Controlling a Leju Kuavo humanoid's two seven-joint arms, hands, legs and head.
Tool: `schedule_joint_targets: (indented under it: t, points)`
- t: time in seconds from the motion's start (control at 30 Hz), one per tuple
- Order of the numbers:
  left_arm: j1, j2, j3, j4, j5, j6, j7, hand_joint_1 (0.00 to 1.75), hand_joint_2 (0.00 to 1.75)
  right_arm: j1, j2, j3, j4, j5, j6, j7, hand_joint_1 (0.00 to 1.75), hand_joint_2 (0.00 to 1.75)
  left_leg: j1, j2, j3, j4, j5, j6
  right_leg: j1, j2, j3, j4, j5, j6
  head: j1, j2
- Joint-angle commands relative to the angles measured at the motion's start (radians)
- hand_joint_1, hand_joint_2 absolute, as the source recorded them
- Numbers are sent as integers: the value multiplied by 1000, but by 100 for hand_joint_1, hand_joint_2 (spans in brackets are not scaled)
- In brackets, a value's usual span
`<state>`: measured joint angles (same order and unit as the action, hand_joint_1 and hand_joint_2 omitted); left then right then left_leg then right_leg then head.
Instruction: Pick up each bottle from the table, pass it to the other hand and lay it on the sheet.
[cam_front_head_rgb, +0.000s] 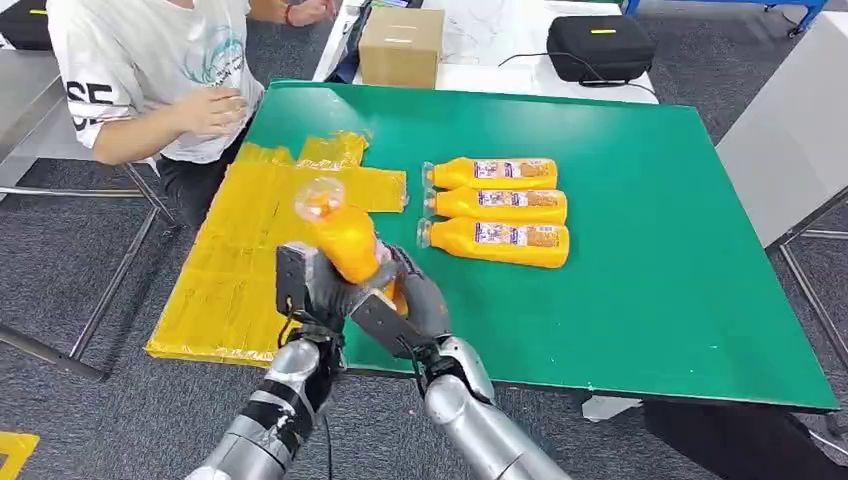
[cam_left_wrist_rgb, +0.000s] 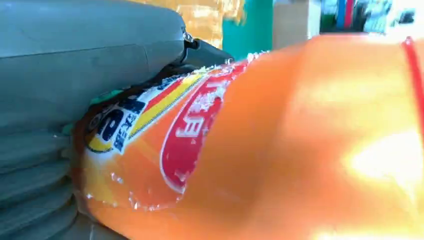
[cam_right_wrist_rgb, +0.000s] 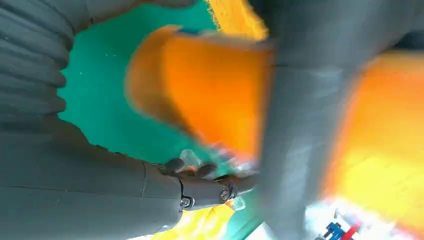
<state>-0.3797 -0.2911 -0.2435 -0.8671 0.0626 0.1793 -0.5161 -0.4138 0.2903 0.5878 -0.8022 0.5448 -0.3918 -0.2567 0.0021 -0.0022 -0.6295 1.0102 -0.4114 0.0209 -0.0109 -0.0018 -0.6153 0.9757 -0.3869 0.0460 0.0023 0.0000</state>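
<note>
Person (cam_front_head_rgb: 150, 70), box (cam_front_head_rgb: 401, 45) beyond sheet (cam_front_head_rgb: 240, 250).

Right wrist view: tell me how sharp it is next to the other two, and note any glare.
Right wrist view: heavily smeared, the orange bottle and the dark fingers have soft edges. Left wrist view: the bottle's label is legible, but a blown-out glare patch sits on its orange body and the background is blurred. Head view: evenly lit and the sharpest, the three lying bottles crisp on the green table.
</note>
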Motion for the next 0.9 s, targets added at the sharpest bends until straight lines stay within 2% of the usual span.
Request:
schedule_joint_targets:
  t: [0.03,0.13,0.23,0.37,0.47,0.67,0.83,0.9]
  points:
    - [-63,51,102,-23,-11,24,-9,175,175,36,-74,-70,-152,-61,2,-19,0,175,1,0,4,0,-2,-1,1,0,4,0,-2,-1,0,0]
    - [-64,53,104,-24,-10,22,-9,175,175,37,-77,-72,-154,-62,3,-20,0,175,0,0,1,0,0,0,0,0,1,0,0,-1,-1,0]
    - [-61,51,103,-22,-12,24,-10,175,175,41,-77,-73,-159,-64,6,-23,0,175,0,-1,4,0,-2,-1,0,-1,5,0,-2,-2,0,0]
    - [-76,75,111,-15,-76,107,-42,175,175,63,-82,-117,-219,-90,-40,-58,0,175,0,-1,4,0,-2,-1,0,-1,4,0,-2,-2,0,0]
    - [-106,124,102,12,-240,239,-67,175,175,100,-93,-165,-318,-132,-44,-83,0,175,0,-1,4,0,-2,-1,1,-1,4,1,-2,-2,0,0]
    - [-185,237,78,216,-669,461,-8,175,175,144,-120,-212,-439,-176,-25,-101,0,175,0,-1,5,-1,-1,-1,0,-1,5,0,-2,-2,0,0]
    - [-207,279,86,313,-783,494,-4,175,175,151,-126,-223,-460,-225,2,-126,0,175,0,1,5,-1,-1,-1,0,1,5,0,-2,-2,0,0]
    - [-217,303,74,361,-907,515,43,175,175,147,-130,-221,-464,-239,9,-132,0,175,1,1,4,0,-1,-1,0,1,4,0,-1,-1,0,0]
